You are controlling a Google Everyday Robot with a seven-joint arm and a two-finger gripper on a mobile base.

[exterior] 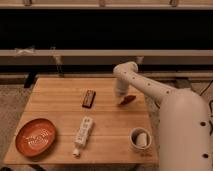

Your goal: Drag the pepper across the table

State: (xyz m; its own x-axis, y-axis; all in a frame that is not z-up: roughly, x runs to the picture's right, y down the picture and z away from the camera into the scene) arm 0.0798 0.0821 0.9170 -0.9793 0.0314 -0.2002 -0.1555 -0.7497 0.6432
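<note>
Pepper (pixel 128 99) lies tilted at right-centre of worktop (pixel 55 97), near right edge. End effector (pixel 121 94) is down at pepper's left end, seemingly touching it; we cannot tell whether it is open or closed on pepper. Bar (pixel 89 98) sits to left, well apart; strip (pixel 83 131) and cup (pixel 140 138) lie nearer front. We judge step in hand: drag itself. Our advice: stay low, press lightly and evenly, slide slowly, steer between bar and cup, stop short of edge.

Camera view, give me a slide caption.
Gripper poised at the red pepper near the wooden table's right edge.
</note>
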